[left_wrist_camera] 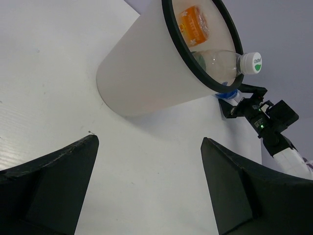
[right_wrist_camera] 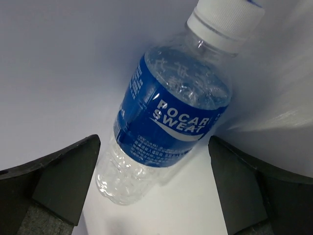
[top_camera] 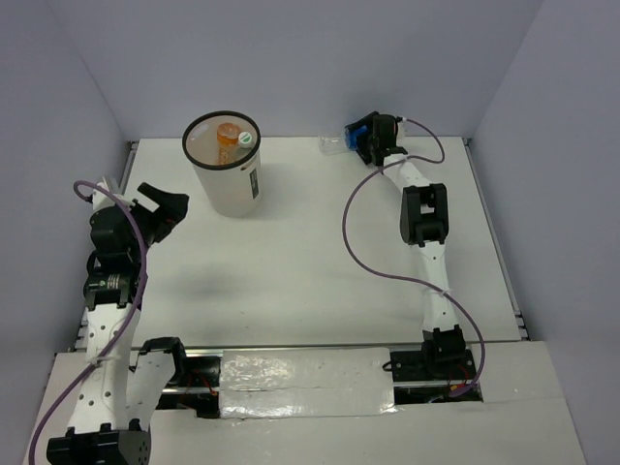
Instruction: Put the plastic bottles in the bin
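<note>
The white bin [top_camera: 232, 184] with a black rim stands at the back left of the table. Inside it lie an orange bottle [top_camera: 228, 136] and a clear bottle with a green cap [top_camera: 246, 139]; both also show in the left wrist view, the orange bottle [left_wrist_camera: 193, 24] and the green-capped one [left_wrist_camera: 222, 61]. A clear bottle with a blue label and white cap [right_wrist_camera: 171, 127] lies by the back wall [top_camera: 332, 143]. My right gripper [right_wrist_camera: 154, 188] is open, one finger on each side of the bottle's middle, not touching it [top_camera: 356, 143]. My left gripper [left_wrist_camera: 149, 186] is open and empty, left of the bin [top_camera: 165, 208].
Grey walls close the table on the left, back and right. The right arm's purple cable [top_camera: 351, 242] loops over the table's middle. The right gripper [left_wrist_camera: 249, 105] shows past the bin [left_wrist_camera: 142, 73] in the left wrist view.
</note>
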`<action>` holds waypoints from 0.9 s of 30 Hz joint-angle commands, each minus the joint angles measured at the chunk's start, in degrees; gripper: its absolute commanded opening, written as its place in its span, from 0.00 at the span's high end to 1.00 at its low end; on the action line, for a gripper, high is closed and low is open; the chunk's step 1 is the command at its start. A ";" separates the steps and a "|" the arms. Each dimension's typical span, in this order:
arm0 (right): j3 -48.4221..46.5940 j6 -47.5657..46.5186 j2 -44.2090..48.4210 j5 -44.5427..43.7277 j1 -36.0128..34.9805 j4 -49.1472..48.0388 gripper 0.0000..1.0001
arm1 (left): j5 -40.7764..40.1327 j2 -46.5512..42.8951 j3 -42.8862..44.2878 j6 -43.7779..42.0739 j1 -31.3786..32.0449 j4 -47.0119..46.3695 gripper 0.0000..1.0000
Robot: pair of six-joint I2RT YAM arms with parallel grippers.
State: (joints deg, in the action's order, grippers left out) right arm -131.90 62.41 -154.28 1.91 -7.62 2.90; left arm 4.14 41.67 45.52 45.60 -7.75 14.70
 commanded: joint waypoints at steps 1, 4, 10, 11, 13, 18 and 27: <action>-1.79 5.52 -2.51 -3.93 -0.20 -4.89 0.00 | -1.15 -1.59 0.19 1.77 -0.34 -1.25 0.01; -2.84 6.75 -4.01 -6.39 -0.38 -7.72 0.00 | -1.42 -1.51 0.62 1.68 -0.34 -0.99 0.01; -4.24 8.87 -6.65 -6.84 -0.20 -10.45 0.02 | -1.94 -1.15 2.47 2.20 -0.34 0.94 0.01; -4.16 9.82 -6.82 -6.66 -0.21 -10.45 0.04 | -1.86 -1.24 2.47 2.38 -0.34 1.03 0.01; -3.90 10.36 -7.00 -6.31 0.14 -10.72 0.09 | -1.68 -1.68 2.30 3.17 -0.34 1.03 0.01; 0.65 11.50 -5.17 -2.45 1.37 -13.17 0.31 | -0.46 -2.65 0.45 5.02 -0.34 -0.55 0.01; 15.75 0.53 8.34 18.18 5.51 -27.39 0.70 | 4.73 -3.52 -3.59 4.41 -0.25 -8.10 0.01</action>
State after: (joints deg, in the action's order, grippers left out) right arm -121.38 70.43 -155.35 11.25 -3.77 -18.48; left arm 5.80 38.98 42.96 49.78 -7.75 12.32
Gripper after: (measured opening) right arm 0.599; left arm 0.994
